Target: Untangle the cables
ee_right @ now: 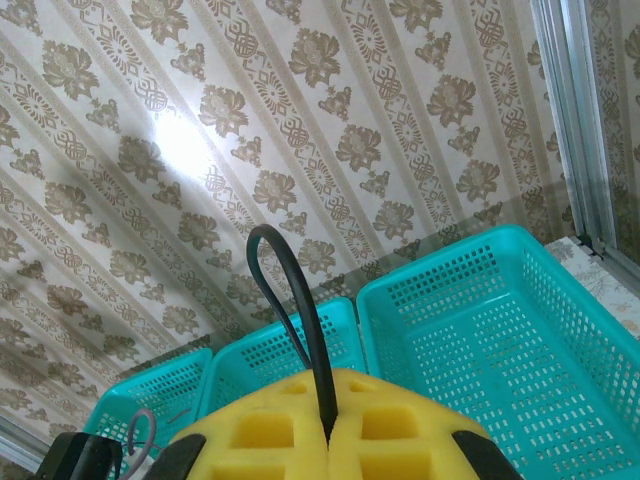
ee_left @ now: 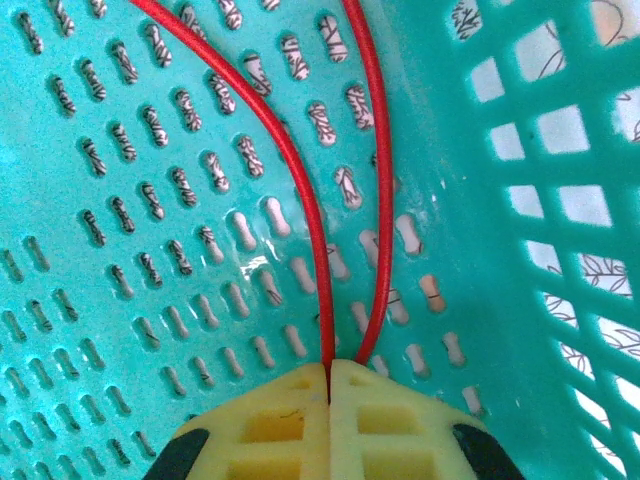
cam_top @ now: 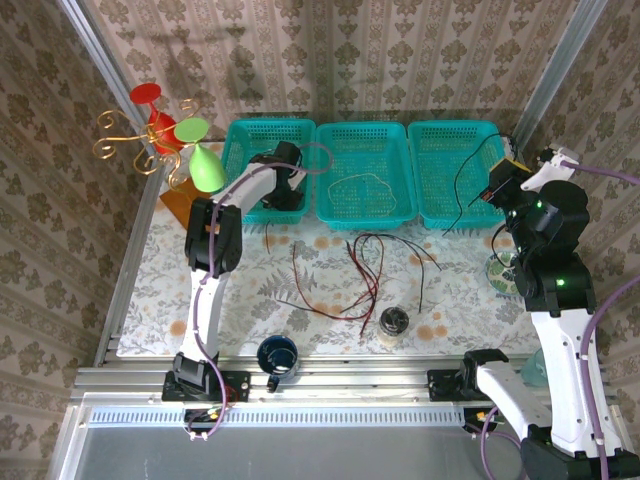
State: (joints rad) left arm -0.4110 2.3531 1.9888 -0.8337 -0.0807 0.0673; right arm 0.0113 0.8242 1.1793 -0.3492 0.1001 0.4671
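The left gripper [ee_left: 330, 388] is pinched fully together on a thin red cable [ee_left: 305, 200] inside the leftmost teal plastic basket [ee_left: 110, 300]; the right gripper [ee_right: 328, 425], likewise closed, clamps a thin black cable [ee_right: 300, 310] looping up from its pads.

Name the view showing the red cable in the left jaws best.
Left wrist: the red cable runs as two strands across the basket into the shut jaws. Top external: the left arm covers it. Right wrist: a black cable instead.
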